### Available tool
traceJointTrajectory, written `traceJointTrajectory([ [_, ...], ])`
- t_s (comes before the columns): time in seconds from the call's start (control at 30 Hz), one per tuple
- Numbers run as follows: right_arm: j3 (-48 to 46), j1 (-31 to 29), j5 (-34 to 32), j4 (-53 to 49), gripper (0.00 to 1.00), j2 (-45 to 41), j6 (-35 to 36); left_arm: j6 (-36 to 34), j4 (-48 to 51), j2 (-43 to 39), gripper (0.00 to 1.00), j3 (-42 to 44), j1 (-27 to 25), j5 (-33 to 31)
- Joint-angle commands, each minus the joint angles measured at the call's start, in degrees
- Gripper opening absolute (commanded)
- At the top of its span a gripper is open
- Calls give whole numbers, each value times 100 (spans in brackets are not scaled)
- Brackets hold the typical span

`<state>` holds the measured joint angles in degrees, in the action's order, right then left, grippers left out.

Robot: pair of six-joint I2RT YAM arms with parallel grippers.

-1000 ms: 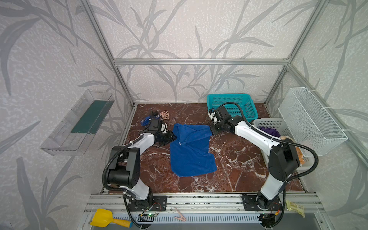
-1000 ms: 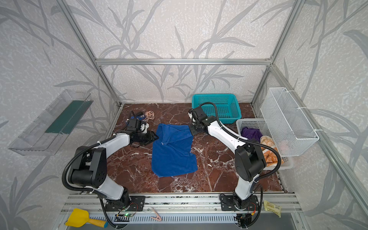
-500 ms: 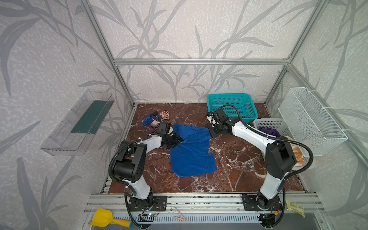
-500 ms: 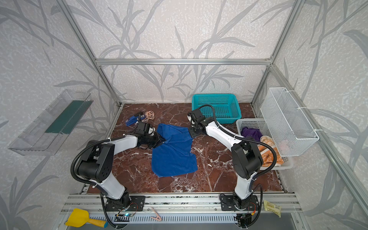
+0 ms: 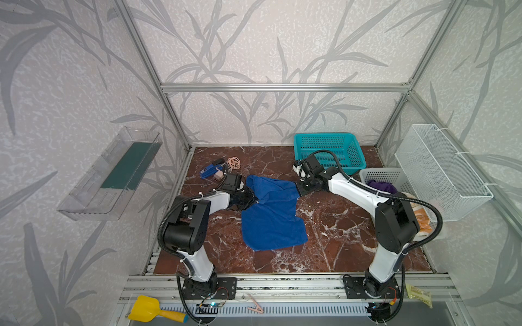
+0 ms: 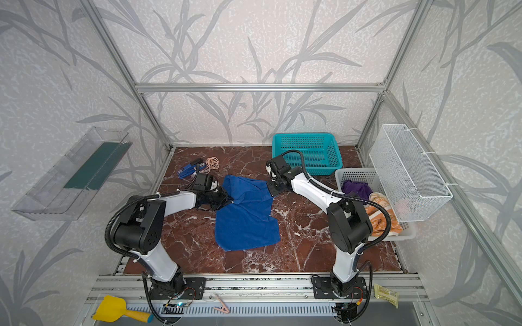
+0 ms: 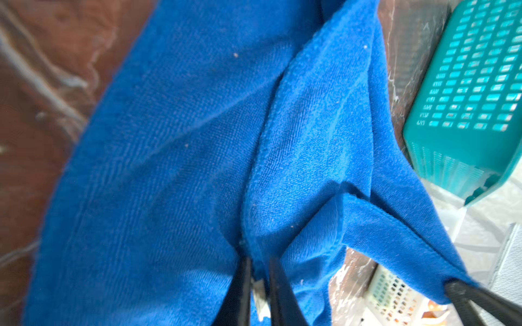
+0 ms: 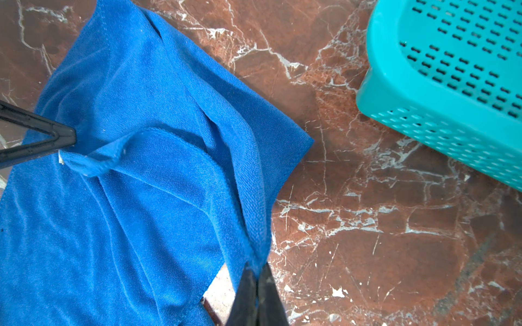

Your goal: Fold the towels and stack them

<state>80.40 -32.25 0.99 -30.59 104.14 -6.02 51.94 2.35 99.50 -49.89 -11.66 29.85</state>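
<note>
**Marble tabletop: blue towel pinched at the far-right corner, left jaws closing on the folded hem**

Walled cell, leaf-print panels, alu frame. The blue towel sits mid-table, between the two arms. Its near half lies flat and its far edge is rumpled, with a hem flap folded over.

- Left gripper: jaws nearly together, closing on the towel's folded-over hem. A bit of white tag shows between the fingers. Both top views show the same spot.
- Right gripper: jaws closed tight on the far-right corner, with the cloth ridged up into the tips. In both top views it sits just in front of the teal basket.
- The cloth between the two grips is slack and creased.
- Other towels: the purple towel and the orange-and-white towel are bunched in the white slotted basket at the right edge, partly hidden behind the right arm.
- The teal basket holds nothing visible.
</note>
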Motion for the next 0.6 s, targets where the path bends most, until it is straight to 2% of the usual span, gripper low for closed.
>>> traceJointTrajectory([
  [0.0, -73, 8, -37, 37, 3, -15, -9, -115, 310, -229, 4, -171, -29, -103],
  [0.07, -91, 8, -71, 50, 4, -49, 12, -263, 575, -340, 0, -315, -21, -161],
  [0.3, -219, 8, 75, 78, 10, -180, 35, -710, 1394, -707, 0, -740, 67, -216],
  [0.57, -644, 4, 1284, 408, 22, -241, -73, -1258, 2142, -1067, 0, -1148, 327, -225],
])
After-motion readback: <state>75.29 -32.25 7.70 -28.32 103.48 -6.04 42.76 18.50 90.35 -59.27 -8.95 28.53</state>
